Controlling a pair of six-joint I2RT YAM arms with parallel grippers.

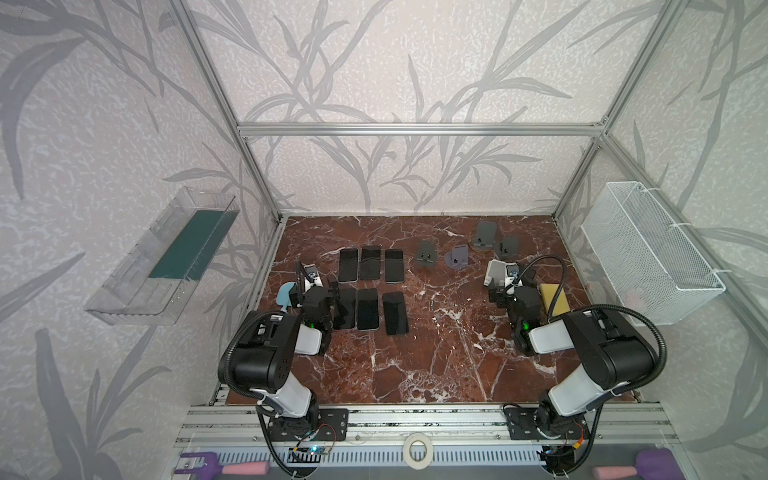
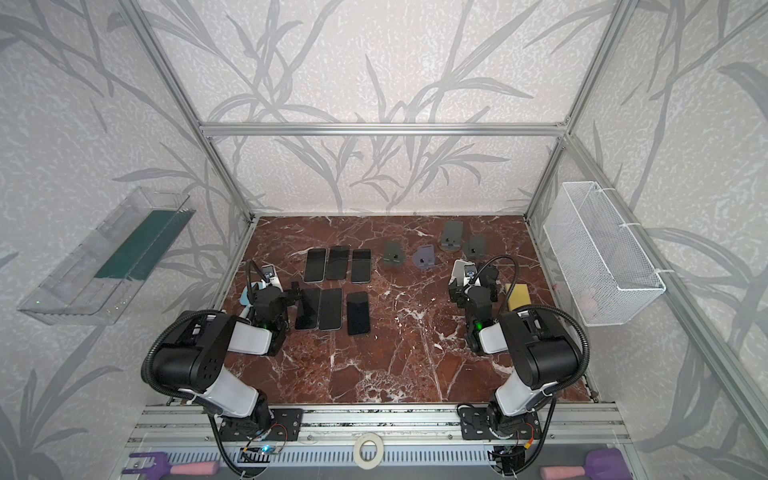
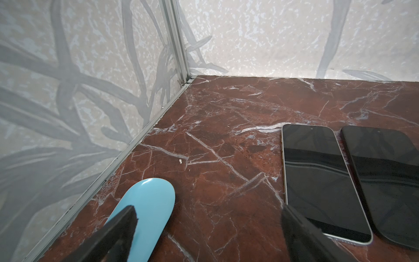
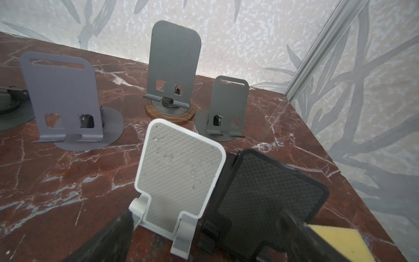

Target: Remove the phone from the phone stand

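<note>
- Both top views: we see a red-brown marble table (image 1: 415, 365) boxed on three sides by leaf-patterned walls (image 1: 374, 62) and an aluminium frame (image 1: 415, 129). Six phones (image 1: 367, 309) lie flat, screens up, in two rows of three left of centre, with their long axes running front to back. The grey stands (image 1: 485, 233) stand at back right, well apart from them. The front centre is bare marble.
- Left wrist: the left gripper (image 3: 208, 211) is spread wide and carries nothing. One finger is over the light-blue paddle (image 3: 149, 204), the other over a phone's corner. The table's side edge and wall are near.
- Right wrist: the right gripper (image 4: 207, 214) is spread wide and carries nothing. The white stand (image 4: 179, 167) and black stand (image 4: 272, 188) stand just beside each other ahead of it. A yellow sponge (image 4: 340, 240) lies next to them.
</note>
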